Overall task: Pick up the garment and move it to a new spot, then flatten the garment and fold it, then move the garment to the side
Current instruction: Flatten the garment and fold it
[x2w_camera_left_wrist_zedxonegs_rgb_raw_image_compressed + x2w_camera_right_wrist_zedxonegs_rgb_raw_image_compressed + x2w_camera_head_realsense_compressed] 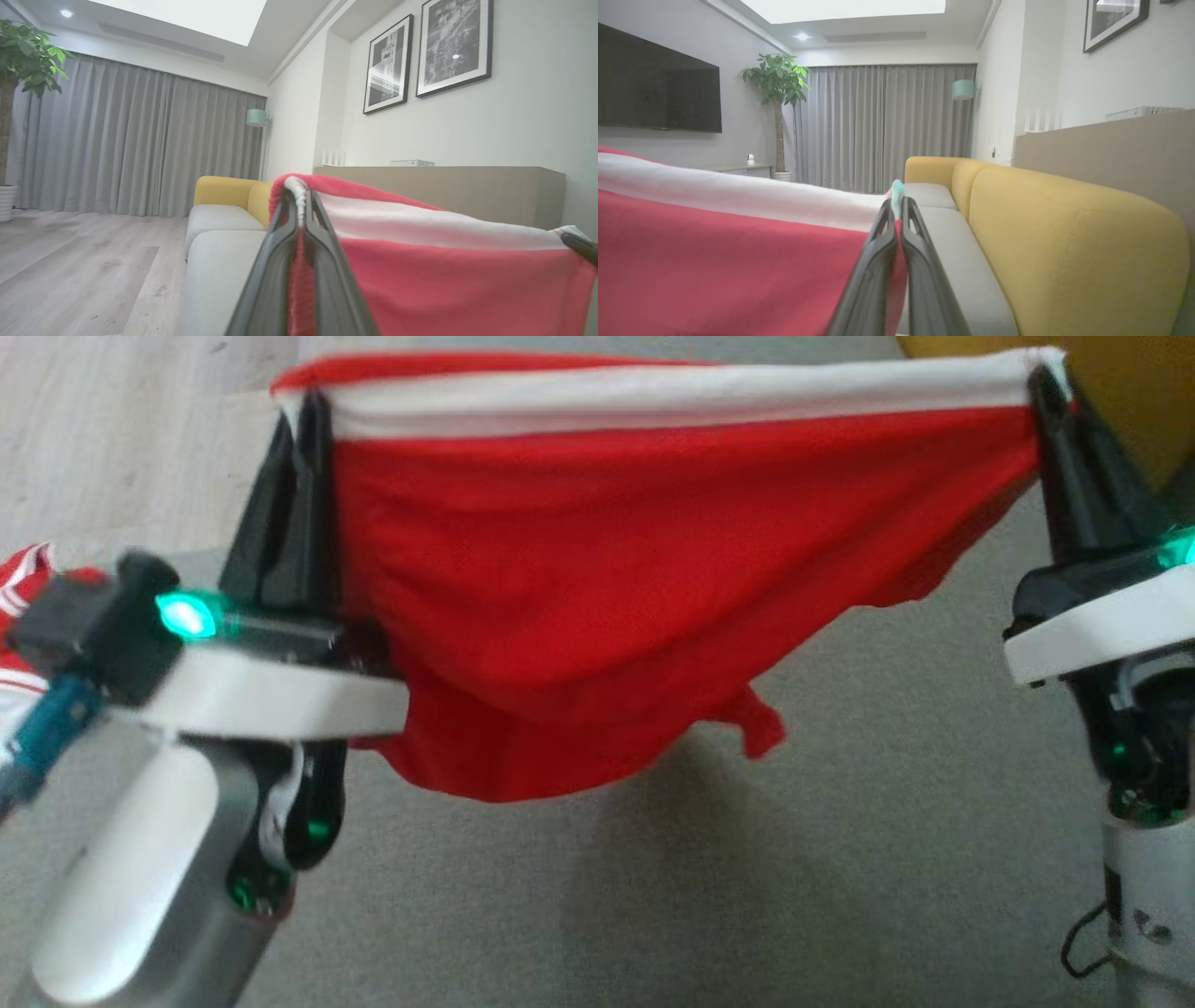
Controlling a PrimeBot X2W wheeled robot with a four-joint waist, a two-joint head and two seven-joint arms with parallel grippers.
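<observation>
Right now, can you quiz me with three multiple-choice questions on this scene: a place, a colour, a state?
1. Where is the garment? A) flat on the sofa B) hanging between the two grippers C) heaped on the floor
2. What colour is the band along its top edge? A) blue B) black C) white
3. How is the left gripper? A) shut on the garment B) wide open C) shut on nothing
Answers: 1 B: the right gripper and the left each pinch a top corner; 2 C: a white strip tops the red; 3 A: it clamps the garment's corner.
</observation>
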